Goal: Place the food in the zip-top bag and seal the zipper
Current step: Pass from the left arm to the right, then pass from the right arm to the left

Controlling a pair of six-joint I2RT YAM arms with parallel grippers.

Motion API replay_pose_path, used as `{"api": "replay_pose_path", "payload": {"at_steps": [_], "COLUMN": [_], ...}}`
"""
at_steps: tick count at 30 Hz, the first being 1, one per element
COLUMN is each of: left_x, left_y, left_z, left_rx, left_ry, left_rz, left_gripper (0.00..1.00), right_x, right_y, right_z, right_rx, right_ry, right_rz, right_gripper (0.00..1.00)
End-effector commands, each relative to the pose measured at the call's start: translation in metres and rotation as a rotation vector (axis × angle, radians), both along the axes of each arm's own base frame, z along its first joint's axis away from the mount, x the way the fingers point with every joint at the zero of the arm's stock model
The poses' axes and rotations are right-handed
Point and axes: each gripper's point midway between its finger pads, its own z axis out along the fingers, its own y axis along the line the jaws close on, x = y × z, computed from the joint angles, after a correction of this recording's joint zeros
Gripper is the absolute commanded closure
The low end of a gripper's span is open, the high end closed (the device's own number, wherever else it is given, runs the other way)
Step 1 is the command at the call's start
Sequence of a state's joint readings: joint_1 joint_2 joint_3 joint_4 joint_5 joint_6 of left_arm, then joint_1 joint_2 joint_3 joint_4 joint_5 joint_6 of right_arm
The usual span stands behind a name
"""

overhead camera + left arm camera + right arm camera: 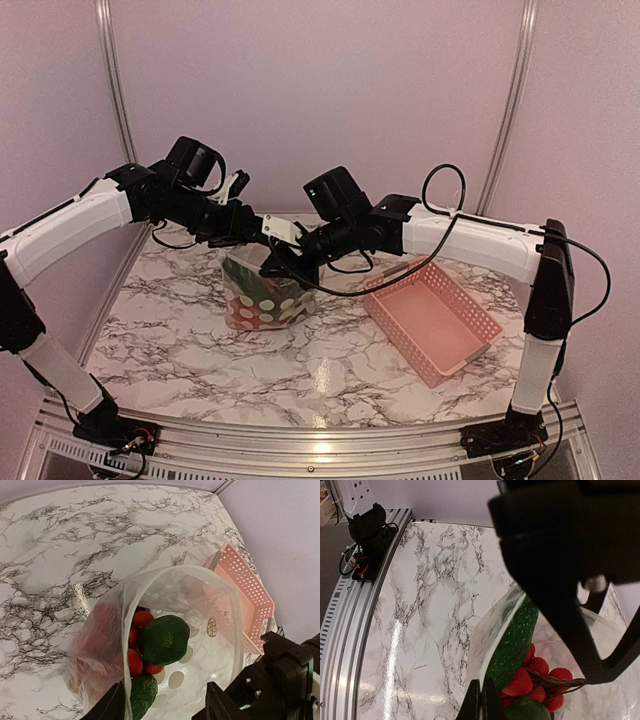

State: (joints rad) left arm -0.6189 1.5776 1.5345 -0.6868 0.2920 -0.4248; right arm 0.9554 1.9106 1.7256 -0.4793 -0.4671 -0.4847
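The zip-top bag (262,300) stands upright on the marble table, mouth open, white dots on its face. Inside lies the food: a green pepper (164,639), red berries (134,652) and a dark green cucumber (142,697). The zipper (519,626) shows as a pale strip along the mouth edge. My left gripper (165,692) is open above the bag's mouth, one finger (107,707) just outside the rim, the other (220,705) on the far side. My right gripper (481,695) is shut on the bag's mouth edge. Both grippers meet over the bag in the top view.
A pink slotted basket (432,315) lies tilted to the right of the bag, also seen close behind the bag (250,595). The left arm's black body (560,545) hangs right over the bag. An aluminium rail (300,440) borders the table's near edge.
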Motion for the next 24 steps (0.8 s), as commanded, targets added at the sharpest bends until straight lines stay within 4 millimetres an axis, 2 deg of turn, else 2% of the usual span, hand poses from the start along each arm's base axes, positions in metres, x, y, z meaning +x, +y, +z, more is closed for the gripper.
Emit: {"api": "replay_pose_path", "payload": {"at_steps": [1,4,6,8,11,14,19,24], "left_x": [-0.008,-0.023,-0.036,-0.049,-0.06,-0.067,-0.061,-0.059], "left_y": [0.035,0.055,0.064,0.067,0.066,0.057,0.05,0.04], "left_z": [0.061,0.081,0.085,0.078,0.054,0.04,0.022,0.016], "left_rx": [-0.047,-0.131,-0.177,-0.193,-0.178,-0.181,-0.172,-0.221], "left_ry": [-0.314,-0.466,-0.541,-0.57,-0.553,-0.539,-0.523,-0.528], "left_rz": [0.052,0.109,0.11,0.075,0.016,-0.063,-0.076,-0.101], "left_gripper": [0.39,0.33,0.32,0.33,0.36,0.46,0.5,0.54], "right_x": [0.006,0.006,0.005,0.006,0.004,0.002,-0.003,-0.002], "right_y": [-0.003,-0.012,-0.019,-0.026,-0.034,-0.039,-0.039,-0.037], "right_z": [0.04,0.043,0.044,0.046,0.047,0.042,0.036,0.034], "right_rx": [0.079,0.082,0.082,0.082,0.085,0.069,0.064,0.062], "right_ry": [-0.054,-0.049,-0.049,-0.045,-0.039,-0.038,-0.017,-0.02], "right_rz": [-0.031,-0.034,-0.037,-0.041,-0.029,-0.026,-0.003,-0.002], "right_gripper": [1.0,1.0,1.0,1.0,1.0,1.0,1.0,1.0]}}
